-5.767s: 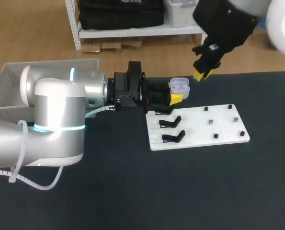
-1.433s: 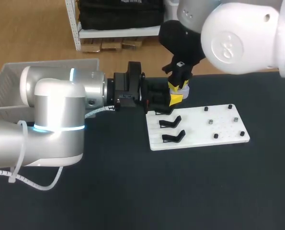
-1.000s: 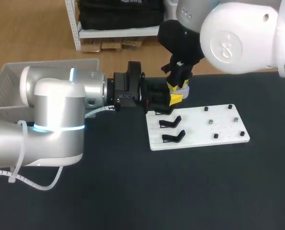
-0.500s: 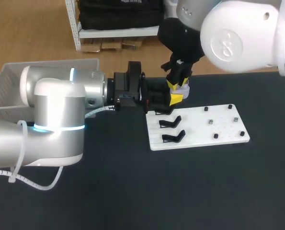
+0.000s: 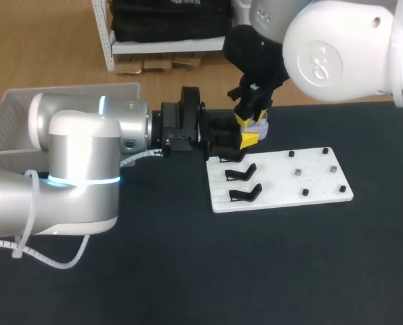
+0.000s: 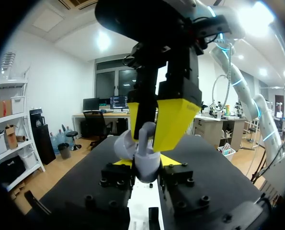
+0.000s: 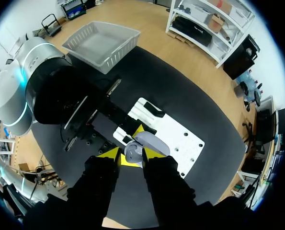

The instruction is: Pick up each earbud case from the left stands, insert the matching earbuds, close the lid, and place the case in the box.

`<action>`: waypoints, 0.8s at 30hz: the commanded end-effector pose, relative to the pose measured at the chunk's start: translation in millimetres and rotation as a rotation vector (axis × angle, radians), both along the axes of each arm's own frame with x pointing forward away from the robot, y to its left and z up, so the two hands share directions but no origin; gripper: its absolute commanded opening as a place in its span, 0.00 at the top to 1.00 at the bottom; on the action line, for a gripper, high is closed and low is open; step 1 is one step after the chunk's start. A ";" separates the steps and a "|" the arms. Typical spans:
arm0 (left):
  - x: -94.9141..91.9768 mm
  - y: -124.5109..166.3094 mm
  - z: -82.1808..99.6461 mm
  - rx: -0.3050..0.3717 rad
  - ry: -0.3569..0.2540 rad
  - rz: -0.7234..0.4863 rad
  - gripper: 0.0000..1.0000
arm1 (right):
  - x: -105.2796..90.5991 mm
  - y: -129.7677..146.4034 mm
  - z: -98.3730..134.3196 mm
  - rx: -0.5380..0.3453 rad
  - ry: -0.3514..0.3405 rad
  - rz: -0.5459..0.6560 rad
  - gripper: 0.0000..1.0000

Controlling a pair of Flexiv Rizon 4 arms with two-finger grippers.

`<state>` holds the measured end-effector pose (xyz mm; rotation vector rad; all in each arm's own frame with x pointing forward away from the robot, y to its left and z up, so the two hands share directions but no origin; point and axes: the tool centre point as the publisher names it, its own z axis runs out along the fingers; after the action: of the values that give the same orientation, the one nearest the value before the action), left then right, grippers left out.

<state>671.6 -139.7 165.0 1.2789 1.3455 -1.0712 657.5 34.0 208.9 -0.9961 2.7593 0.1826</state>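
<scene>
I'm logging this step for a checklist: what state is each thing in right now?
earbud case, lid open
left gripper, shut on the earbud case
right gripper, down at the lid, grip unclear
stands, empty
box, looks empty

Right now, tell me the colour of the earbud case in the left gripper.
The earbud case is pale lavender-grey, seen best in the left wrist view.

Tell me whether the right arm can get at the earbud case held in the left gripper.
Likely yes: the right gripper hangs directly over the earbud case, which the left gripper holds from both sides. Nothing visible stands between them.
</scene>
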 end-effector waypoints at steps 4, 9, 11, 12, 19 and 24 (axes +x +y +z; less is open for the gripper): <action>-1.4 -0.4 0.0 -0.001 -0.002 0.006 1.00 | -1.6 -3.1 -0.3 0.002 -0.003 -0.006 0.68; -1.4 -0.4 0.0 -0.001 -0.002 0.006 1.00 | -0.4 -4.5 0.8 0.001 -0.007 -0.008 0.68; -1.4 -0.4 0.0 -0.001 -0.002 0.006 1.00 | -0.3 -4.8 1.2 0.002 -0.007 -0.009 0.67; -1.4 -0.4 0.0 -0.001 -0.002 0.006 1.00 | -0.3 -4.8 1.2 0.002 -0.007 -0.009 0.67; -1.4 -0.4 0.0 -0.001 -0.002 0.006 1.00 | -0.9 -3.7 3.4 0.001 -0.008 -0.004 0.68; -1.4 -0.4 0.0 -0.001 -0.002 0.006 1.00 | 2.8 -7.3 24.5 0.043 -0.053 -0.015 0.68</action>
<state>671.7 -139.8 165.2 1.2790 1.3454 -1.0705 665.7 34.9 224.3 -0.9775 2.7224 0.1966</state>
